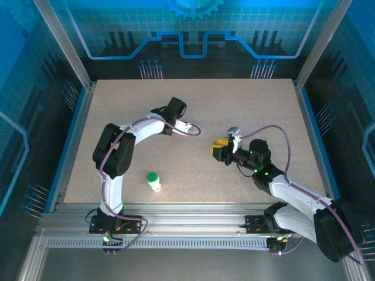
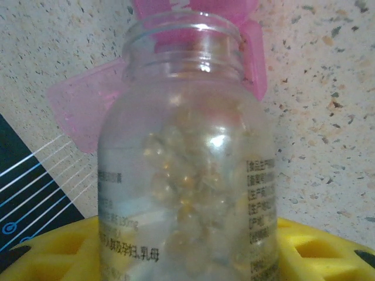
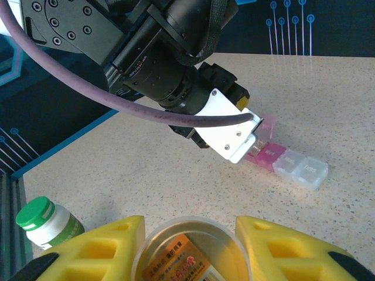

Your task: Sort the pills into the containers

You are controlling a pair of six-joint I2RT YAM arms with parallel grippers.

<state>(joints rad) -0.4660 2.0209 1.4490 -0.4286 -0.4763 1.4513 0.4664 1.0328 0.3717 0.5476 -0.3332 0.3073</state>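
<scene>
So the speckled table [image 1: 258,105] has a little pill organizer [image 3: 293,167] lying near its middle, and I'll place everything off that strip.

Left arm [image 1: 137,132] reaches in from the organizer's left. Right arm [image 1: 293,193] comes in from its right and the near edge.

The left gripper [image 1: 186,125] sits right over the organizer's pink end. Its yellow fingers [image 2: 316,249] are clamped on a clear bottle [image 2: 184,64], one on each side of the body. The bottle has no cap on, and its open mouth points at the organizer's pink compartments, whose lids are flipped up. Can't tell if the mouth actually touches them.

The right gripper [image 3: 190,246] hangs a bit to the right of the organizer, apart from it. Its fingers [image 3: 99,246] are pinching a round amber bottle [image 3: 190,257] between them. I'm looking straight at the bottle's end, with an orange label showing through.

The white bottle with green cap [image 1: 153,181] stands upright on the table, well apart from the organizer, off to its left and nearer the arm bases. Nothing is touching it.

Smallest stuff: a clump of pale yellowish round pills [image 2: 176,158] is inside the clear bottle. The organizer's far end is clear cells, lids down.
</scene>
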